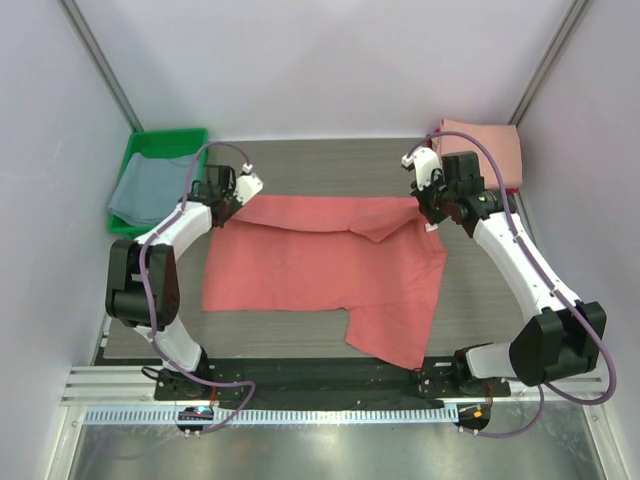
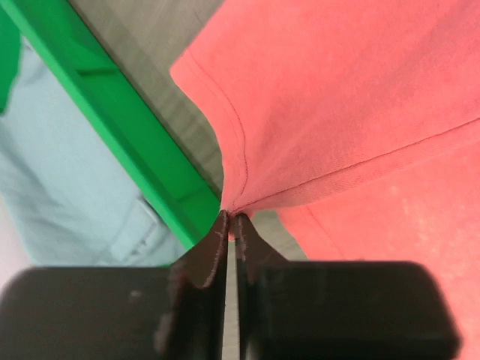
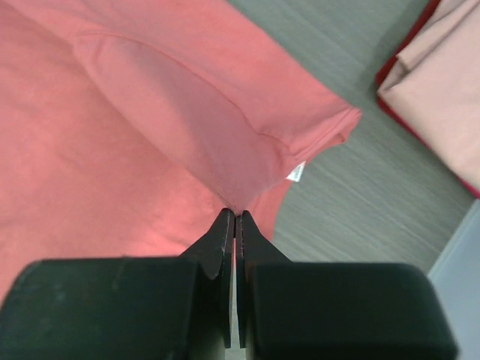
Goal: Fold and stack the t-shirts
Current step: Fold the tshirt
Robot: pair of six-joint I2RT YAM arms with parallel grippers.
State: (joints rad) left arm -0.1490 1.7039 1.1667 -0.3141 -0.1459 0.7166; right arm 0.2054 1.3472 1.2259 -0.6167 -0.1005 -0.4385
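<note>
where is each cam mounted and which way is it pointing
Top external: high behind the robot, looking down at the table; left arm and right arm show, bases at bottom.
Left wrist: on the left arm, looking along the left gripper, shut on the coral-red t-shirt, green tray beside.
Right wrist: on the right arm, looking along the right gripper, shut on that shirt near its white label.
Shared: all three show the coral-red t-shirt.

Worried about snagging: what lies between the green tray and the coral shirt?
Only bare table separates the green tray from the coral-red t-shirt, in the left wrist view.
</note>
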